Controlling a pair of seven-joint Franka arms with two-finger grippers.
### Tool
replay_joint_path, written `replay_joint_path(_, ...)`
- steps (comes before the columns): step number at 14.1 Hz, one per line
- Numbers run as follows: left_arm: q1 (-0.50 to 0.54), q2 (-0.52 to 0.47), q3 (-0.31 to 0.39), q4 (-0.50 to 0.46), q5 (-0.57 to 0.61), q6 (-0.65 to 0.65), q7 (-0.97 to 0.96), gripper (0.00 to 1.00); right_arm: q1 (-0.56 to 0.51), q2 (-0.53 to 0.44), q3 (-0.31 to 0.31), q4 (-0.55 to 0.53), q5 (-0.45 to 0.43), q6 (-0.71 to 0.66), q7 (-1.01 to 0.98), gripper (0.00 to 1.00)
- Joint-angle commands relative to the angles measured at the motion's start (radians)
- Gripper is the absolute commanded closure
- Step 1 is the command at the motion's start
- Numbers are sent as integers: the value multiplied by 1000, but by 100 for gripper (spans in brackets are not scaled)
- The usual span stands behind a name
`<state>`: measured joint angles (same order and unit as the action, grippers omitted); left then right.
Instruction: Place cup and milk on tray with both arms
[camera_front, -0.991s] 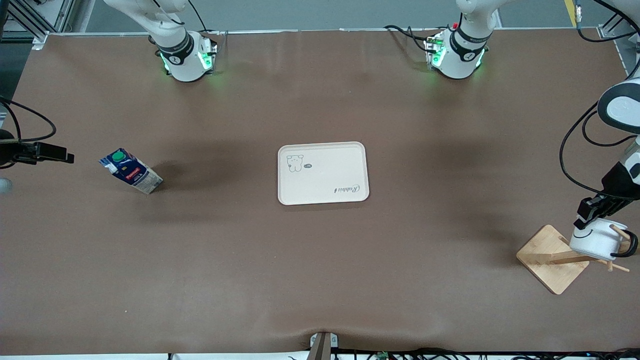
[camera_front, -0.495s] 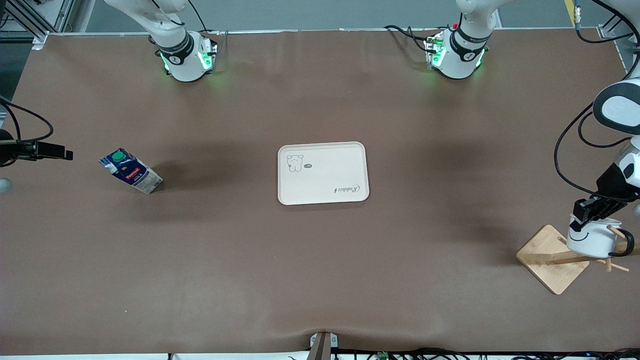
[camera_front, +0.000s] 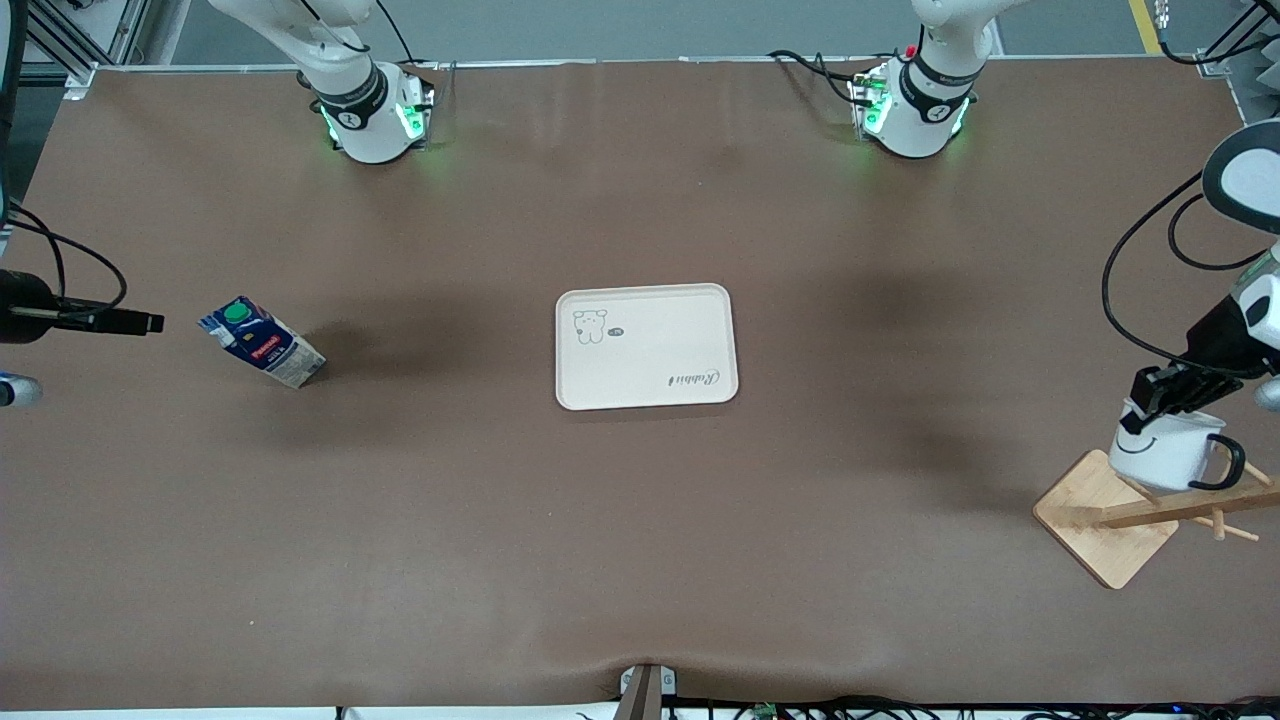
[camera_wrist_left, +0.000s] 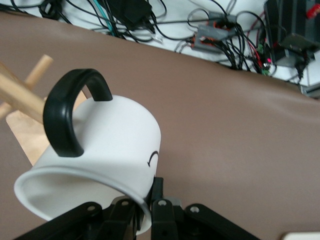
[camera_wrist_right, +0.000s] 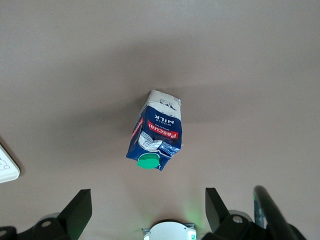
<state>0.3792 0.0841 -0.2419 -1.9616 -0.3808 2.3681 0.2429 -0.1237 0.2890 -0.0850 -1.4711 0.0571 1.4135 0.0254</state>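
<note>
Two risks are showing: the left gripper (camera_front: 1170, 392), fingers clamped on the cup (camera_front: 1160, 455) rim above the stand (camera_front: 1105, 517), is risking slippage, while the right gripper (camera_wrist_right: 145, 212), fingers apart over the milk (camera_front: 262, 343), is waiting, tray (camera_front: 700, 385) mid-desk

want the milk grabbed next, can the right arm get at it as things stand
Probably yes. The right gripper is open, holds nothing, and hangs near the milk, which stands alone on bare table. The tray lies well apart, and the left gripper is shut on the cup over the wooden stand.
</note>
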Motion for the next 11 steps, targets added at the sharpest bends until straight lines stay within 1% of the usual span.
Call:
replay_joint_path(1,3,-61,-8,-2,-3,-101,3,100,-5,-2,10,2,-9,11,44,0)
replay_joint_path(3,1,-72,-14,3,-1,-168,-20,100,-10,2,8,-12,-22,24,114,0)
replay_joint_path(4,1,-73,-30,13,13,-194,-55,100,-7,4,10,-47,-22,33,135,0)
replay_joint_path(6,1,-70,-80,47,116,-254,-169,100,13,-31,10,-160,-22,132,142,0)
replay_joint_path(8,0,-58,-149,78,192,-296,-310,100,12,-97,10,-298,-22,267,145,0)
replay_joint_path(10,0,-40,-224,90,240,-328,-443,100,6,-155,8,-421,-22,398,163,0)
replay_joint_path(11,0,-34,-264,89,246,-329,-497,100,7,-174,8,-451,-22,424,209,0)
